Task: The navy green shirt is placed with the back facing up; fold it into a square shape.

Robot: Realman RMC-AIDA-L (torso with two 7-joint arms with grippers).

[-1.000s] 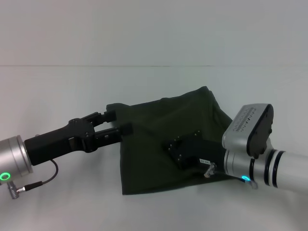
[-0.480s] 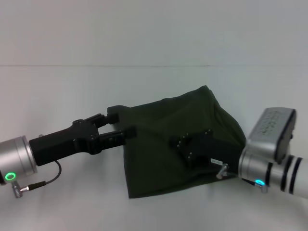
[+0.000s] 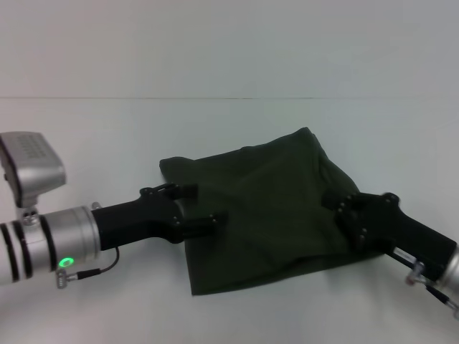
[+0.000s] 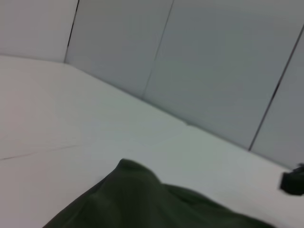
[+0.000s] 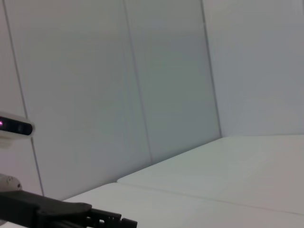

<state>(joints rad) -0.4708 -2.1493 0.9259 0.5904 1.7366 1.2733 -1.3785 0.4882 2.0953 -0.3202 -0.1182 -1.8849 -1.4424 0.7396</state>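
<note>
The navy green shirt (image 3: 265, 215) lies folded into a rough rectangle in the middle of the white table, plain side up. In the left wrist view one peaked fold of the shirt (image 4: 142, 199) fills the lower part of the picture. My left gripper (image 3: 206, 203) is open at the shirt's left edge, its lower finger reaching over the cloth. My right gripper (image 3: 338, 203) sits at the shirt's right edge, its black body partly over the cloth. The left arm's gripper (image 5: 71, 213) also shows low in the right wrist view.
The white table (image 3: 229, 129) stretches to a pale panelled wall behind. A thin cable (image 3: 93, 271) hangs under the left wrist. The right gripper (image 4: 292, 181) shows as a dark shape at the edge of the left wrist view.
My right arm has pulled back to the right, off the middle of the shirt to its right edge. My left arm has turned and its gripper has moved right onto the left edge.
</note>
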